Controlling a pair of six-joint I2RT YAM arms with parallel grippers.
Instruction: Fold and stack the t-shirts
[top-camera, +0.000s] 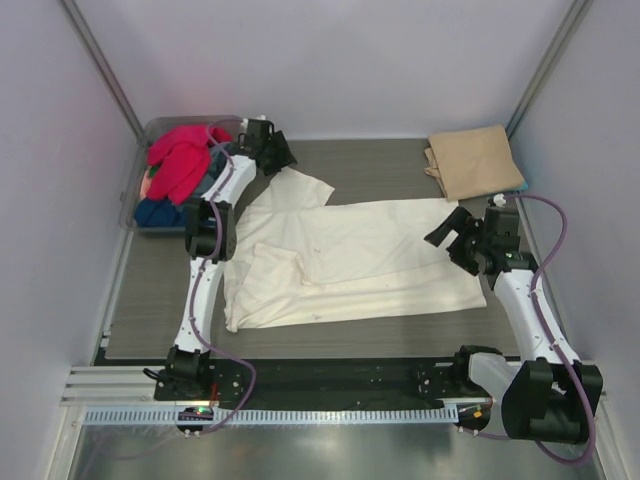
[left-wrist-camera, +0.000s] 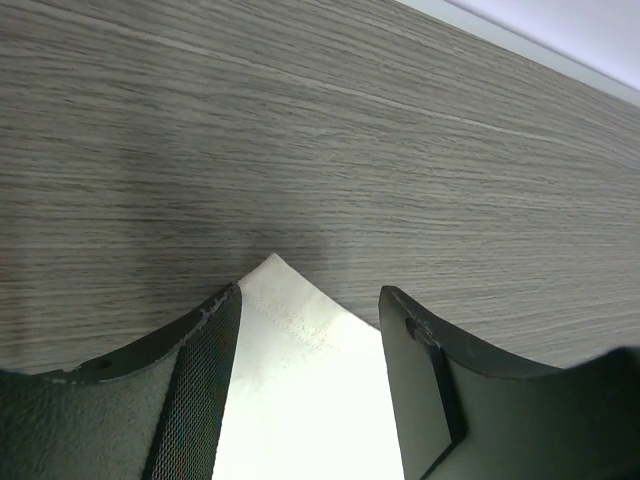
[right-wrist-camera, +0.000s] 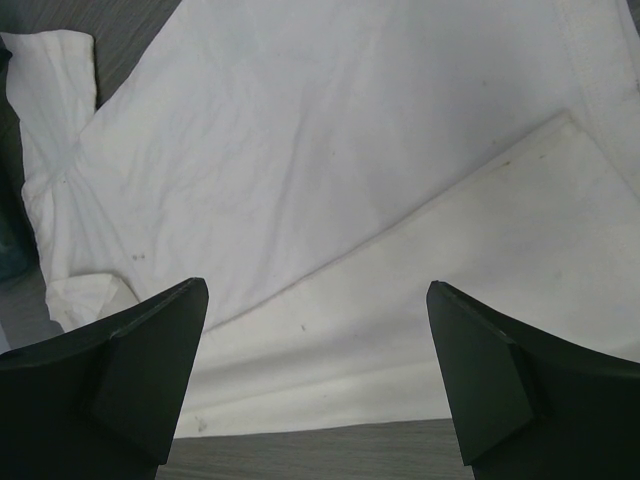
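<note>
A large cream-white t-shirt (top-camera: 350, 260) lies spread, partly folded, across the middle of the table. My left gripper (top-camera: 272, 150) is at its far-left sleeve. In the left wrist view the left gripper (left-wrist-camera: 310, 292) is open, with a hemmed corner of the cream shirt (left-wrist-camera: 300, 400) between the jaws. My right gripper (top-camera: 455, 240) is open and empty just above the shirt's right edge. In the right wrist view the right gripper (right-wrist-camera: 316, 287) is over the cream cloth (right-wrist-camera: 300, 150). A folded tan-beige t-shirt (top-camera: 475, 160) lies at the back right.
A grey translucent tub (top-camera: 135, 190) at the back left holds a red t-shirt (top-camera: 185, 158) and a blue one (top-camera: 160, 212). Walls and metal posts close in the table on three sides. The arm bases sit on the rail at the near edge.
</note>
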